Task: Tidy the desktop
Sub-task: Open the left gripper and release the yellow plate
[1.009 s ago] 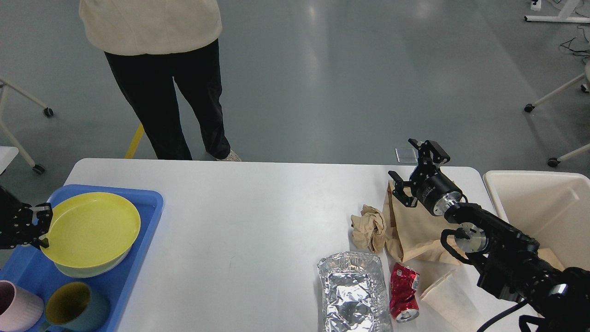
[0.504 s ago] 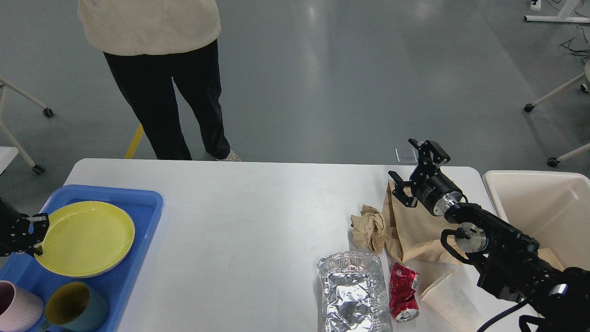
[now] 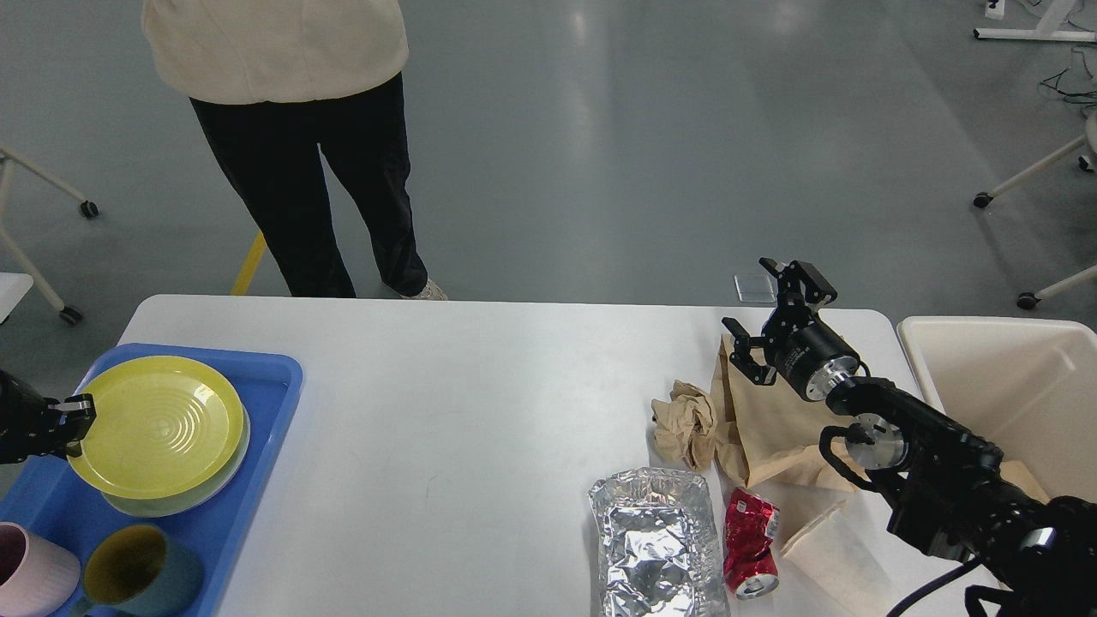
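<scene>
Clearly the first risk sits at nine o'clock, where the left gripper (image 3: pixel 79 417) meets the rim of the yellow plate (image 3: pixel 156 424). Its fingers are too dark and end-on to separate, but it is clamped on the rim. The plate is held above a paler plate in the blue tray (image 3: pixel 274 386); a careless pull away could drag it off the stack, or tip it toward the pink mug (image 3: pixel 30 572) and the teal mug (image 3: pixel 141 570) at the tray's seven o'clock corner.

The desktop (image 3: pixel 446 403) fills the middle of the view, bare white across its centre, with litter gathered toward four o'clock. The foil tray (image 3: pixel 656 540) is flimsy and would likely crumple or slide under a pinch. The crushed red can (image 3: pixel 752 544), just beside it, could roll if nudged. The crumpled paper ball (image 3: pixel 686 422) touches the brown paper bag (image 3: pixel 771 420), so lifting one may drag the other along.

Over the bag, at three o'clock, hangs the right gripper (image 3: pixel 765 319) with its fingers spread apart, holding nothing. A shallow grasp would probably catch only a fold of the bag. The cream bin (image 3: pixel 994 360) stands beyond the table's right edge, and anything released short of it would drop to the floor.
</scene>
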